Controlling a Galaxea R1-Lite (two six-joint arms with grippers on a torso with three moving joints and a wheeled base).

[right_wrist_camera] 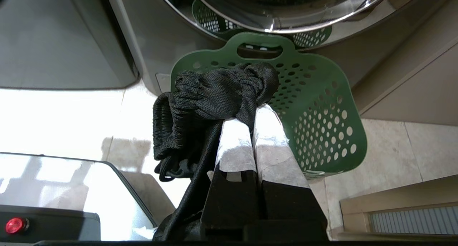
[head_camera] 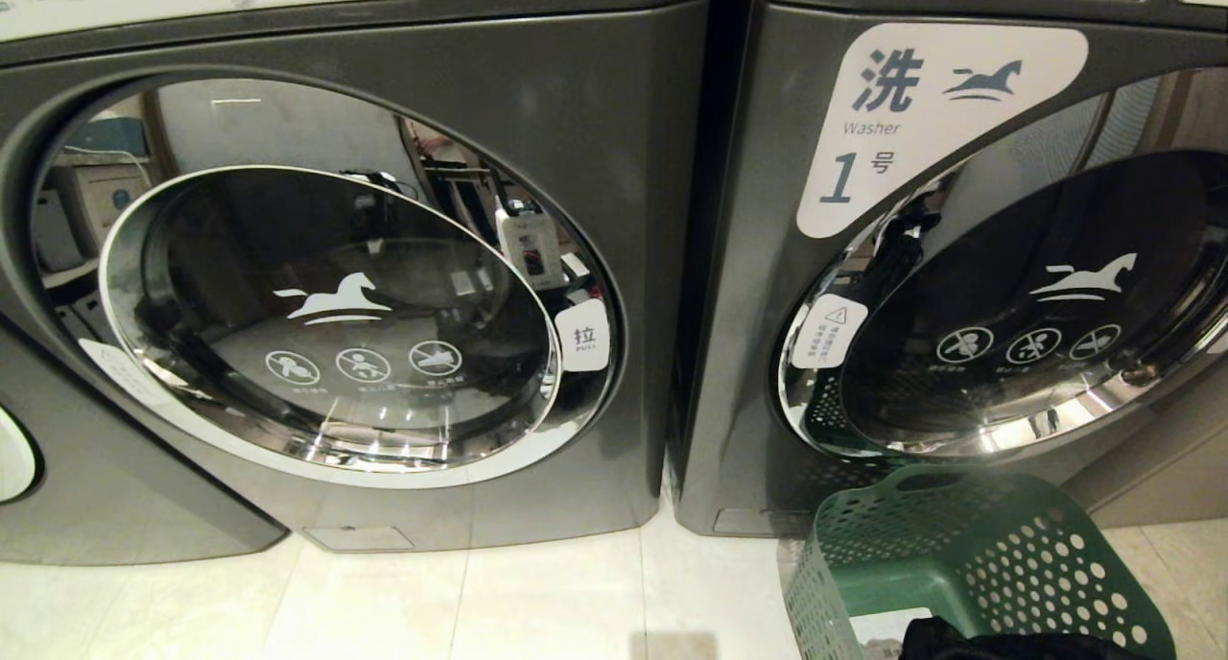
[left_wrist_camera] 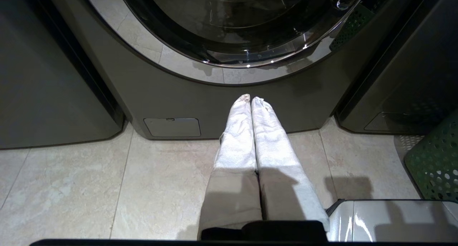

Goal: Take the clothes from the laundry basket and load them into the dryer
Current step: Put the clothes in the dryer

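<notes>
Transfer step, garment in hand. A black garment (right_wrist_camera: 214, 92) is clamped in the right gripper (right_wrist_camera: 253, 118) above the green laundry basket (right_wrist_camera: 322, 106); the left gripper (left_wrist_camera: 251, 100) is held closed, empty. The closed dryer door (head_camera: 331, 319) must be opened next.

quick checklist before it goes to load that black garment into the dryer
1. Garment gripped: ok. The right gripper is shut on the black garment.
2. Garment clear of the green laundry basket: cannot tell. It hangs in front of the basket's rim.
3. Dryer door open: not ok. The left machine's door and the door of the machine marked Washer are both closed.
4. Free gripper for the door: ok. The left gripper is shut on nothing, low over the floor.
5. Pull tab located: ok. The white tab sits on the left door's right edge.
</notes>
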